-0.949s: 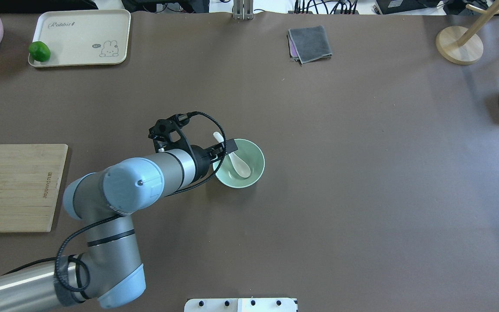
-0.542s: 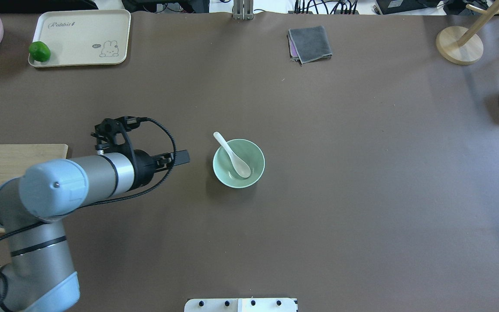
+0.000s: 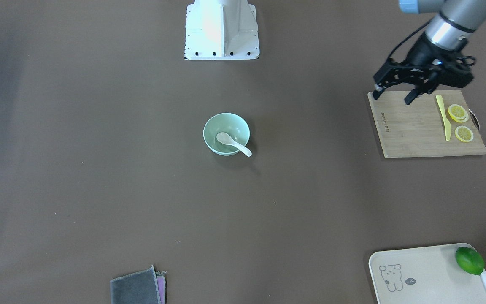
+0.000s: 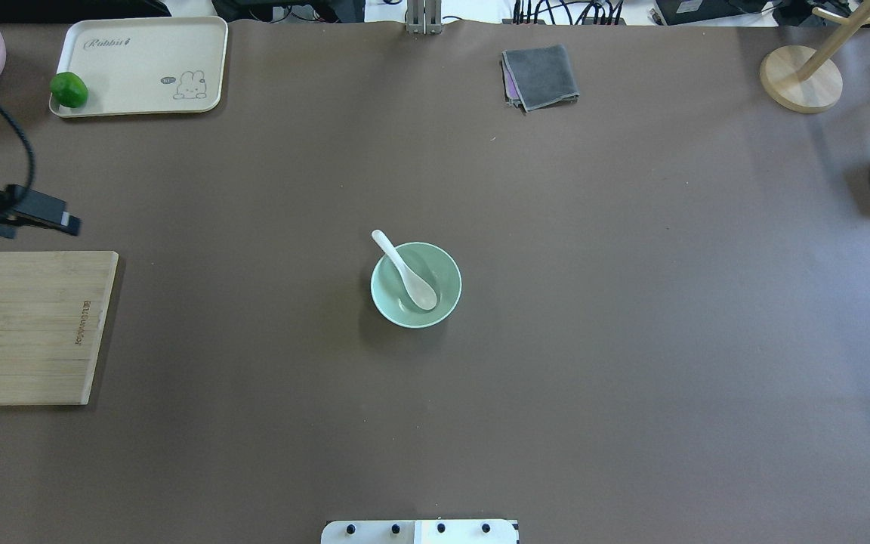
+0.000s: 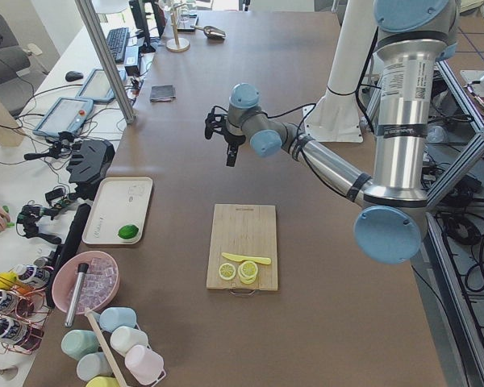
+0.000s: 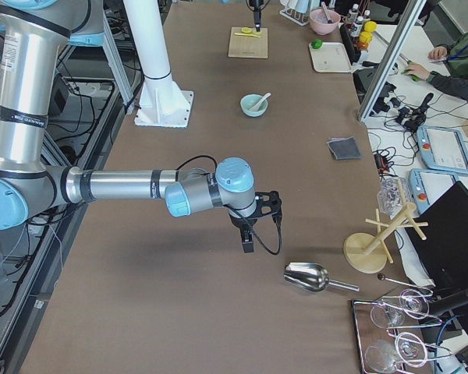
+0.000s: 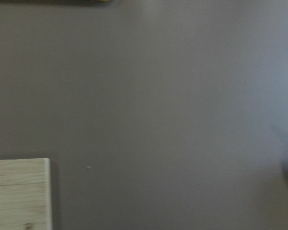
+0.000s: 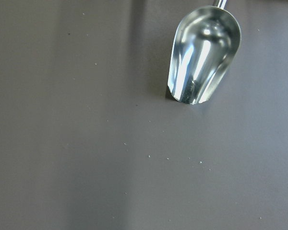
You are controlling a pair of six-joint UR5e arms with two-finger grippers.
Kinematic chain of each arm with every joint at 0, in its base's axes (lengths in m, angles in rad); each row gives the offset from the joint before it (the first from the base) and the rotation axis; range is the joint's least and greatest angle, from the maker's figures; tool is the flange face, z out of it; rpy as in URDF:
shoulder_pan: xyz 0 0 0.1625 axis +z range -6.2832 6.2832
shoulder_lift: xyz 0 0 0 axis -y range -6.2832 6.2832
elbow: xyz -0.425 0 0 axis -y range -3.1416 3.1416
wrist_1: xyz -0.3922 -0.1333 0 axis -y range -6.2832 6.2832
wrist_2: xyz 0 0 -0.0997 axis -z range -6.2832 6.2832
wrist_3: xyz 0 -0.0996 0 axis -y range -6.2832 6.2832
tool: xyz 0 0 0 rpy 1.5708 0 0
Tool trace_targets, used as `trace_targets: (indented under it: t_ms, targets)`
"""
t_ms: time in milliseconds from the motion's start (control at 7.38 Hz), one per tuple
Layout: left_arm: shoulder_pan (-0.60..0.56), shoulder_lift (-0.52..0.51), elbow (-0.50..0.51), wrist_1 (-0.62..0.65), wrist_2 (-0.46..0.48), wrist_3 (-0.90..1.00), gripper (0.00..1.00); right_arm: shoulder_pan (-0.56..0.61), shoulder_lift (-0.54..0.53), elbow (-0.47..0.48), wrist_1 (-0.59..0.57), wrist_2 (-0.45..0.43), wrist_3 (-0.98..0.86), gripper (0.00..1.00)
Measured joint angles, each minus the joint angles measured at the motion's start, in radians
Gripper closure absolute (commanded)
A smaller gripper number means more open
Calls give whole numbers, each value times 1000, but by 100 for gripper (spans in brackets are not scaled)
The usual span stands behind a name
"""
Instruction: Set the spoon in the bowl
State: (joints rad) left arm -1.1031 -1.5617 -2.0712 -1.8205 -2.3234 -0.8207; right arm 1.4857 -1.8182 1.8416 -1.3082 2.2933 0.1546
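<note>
The white spoon (image 4: 403, 276) lies in the mint-green bowl (image 4: 442, 270) at the table's middle. Its scoop rests on the bowl's floor and its handle sticks out over the rim. Both also show in the front view, the spoon (image 3: 231, 143) and the bowl (image 3: 215, 126). My left gripper (image 3: 392, 97) is open and empty. It hangs over the back edge of the cutting board, far from the bowl. My right gripper (image 6: 248, 240) shows only in the right side view, near the metal scoop. I cannot tell if it is open or shut.
A bamboo cutting board (image 3: 416, 131) holds a yellow knife (image 3: 443, 116) and lemon slices (image 3: 458, 113). A cream tray (image 3: 424, 274) carries a lime (image 3: 469, 260). A grey cloth (image 4: 541, 75), a wooden stand (image 4: 801, 75) and a metal scoop (image 8: 204, 55) lie along the far and right sides.
My left arm has pulled back from the bowl to the table's left edge, gripper empty. The spoon has stayed in the bowl.
</note>
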Motion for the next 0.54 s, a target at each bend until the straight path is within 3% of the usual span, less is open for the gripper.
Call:
trace_targets:
  t_ms: [136,542]
  targets:
    - [-130,13,16,126,-100,119,2,2,-15,0,1,-26,-1,0]
    - [-333,84,134,237,-90,710,2,3,-36,-2,1,-59,-6,0]
